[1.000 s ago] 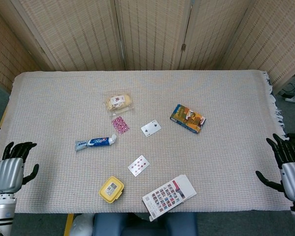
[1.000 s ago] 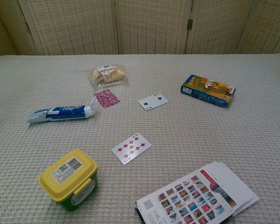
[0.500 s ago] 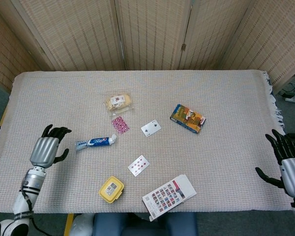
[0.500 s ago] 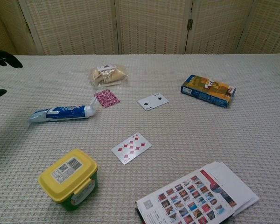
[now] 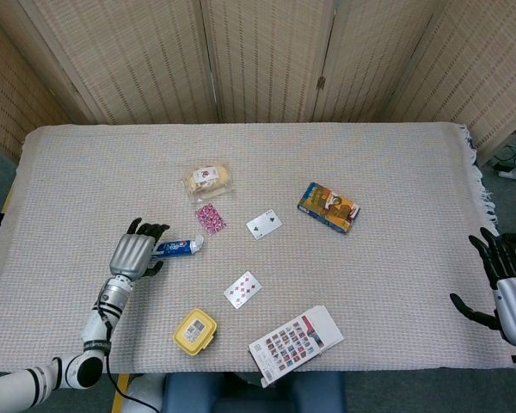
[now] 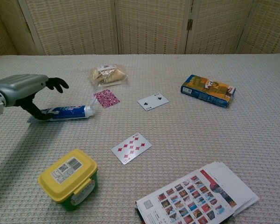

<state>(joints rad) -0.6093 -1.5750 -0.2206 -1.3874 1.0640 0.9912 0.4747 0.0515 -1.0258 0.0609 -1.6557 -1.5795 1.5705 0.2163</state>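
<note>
Woven reed screens close off the back of the scene, and in front of them a table (image 5: 396,163) under a pale knitted cloth carries a scatter of small things. On the robot's left side, the left hand (image 5: 135,252) hangs over the tail end of a toothpaste tube (image 6: 67,112), which lies flat on the cloth with its cap pointing toward a face-down playing card with a pink patterned back (image 6: 106,98). In the chest view its dark fingers (image 6: 57,84) are spread above the tube while the thumb reaches down in front of it, tip at or just beside the tube; whether it touches cannot be told, and nothing is gripped. This reads as the reach-and-align step of a pickup, with the grasp itself not yet made. A next move would call for lowering the palm so fingers and thumb straddle the tube's body, then closing across its width and not on the flat crimped end, which could slip. The right hand (image 5: 507,288) sits at the far right table edge, fingers apart and holding nothing, well apart from everything. Near the tube lie a bag of snacks (image 5: 208,179), a clubs card (image 5: 264,224), a diamonds card (image 5: 242,289), a yellow-lidded tub (image 6: 67,178), a printed leaflet (image 6: 196,198) and a blue and orange box (image 5: 328,206)
</note>
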